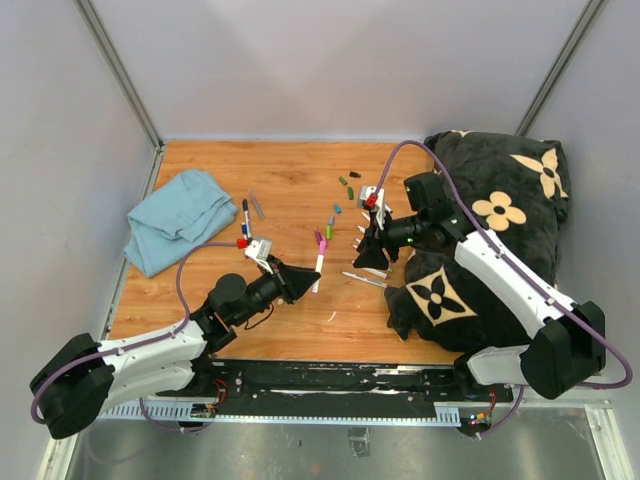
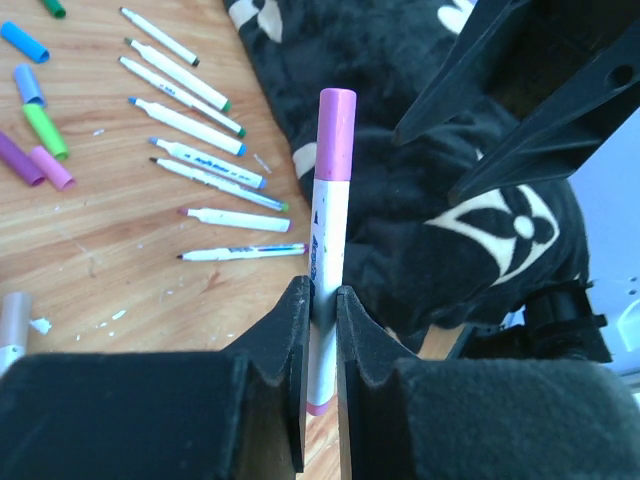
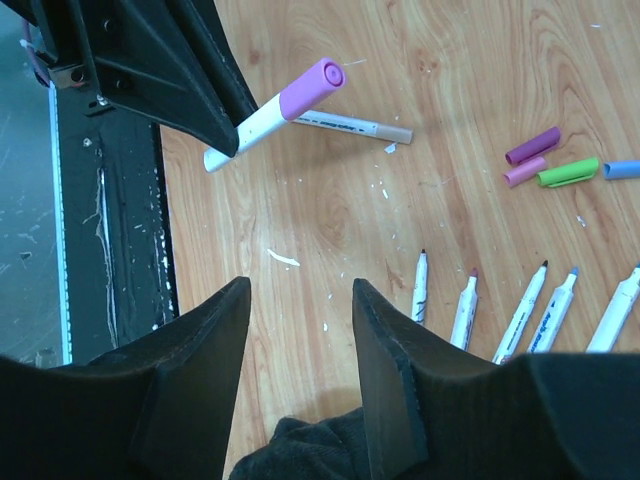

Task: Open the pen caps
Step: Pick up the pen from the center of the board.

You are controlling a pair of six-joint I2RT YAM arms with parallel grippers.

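The left gripper (image 2: 320,298) is clamped on a white pen (image 2: 327,235); its pink cap (image 2: 336,135) is on the top end, at the centre of the frame. The right gripper (image 3: 300,292) has its jaws apart and holds nothing above the table (image 3: 330,200). At the upper left lie loose caps (image 3: 532,146).

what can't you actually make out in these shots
- Left wrist: held marker's midsection, pinched between the left jaws.
- Top external: loose caps, too small to count.
- Right wrist: uncapped markers' rear ends, behind the right gripper's body.
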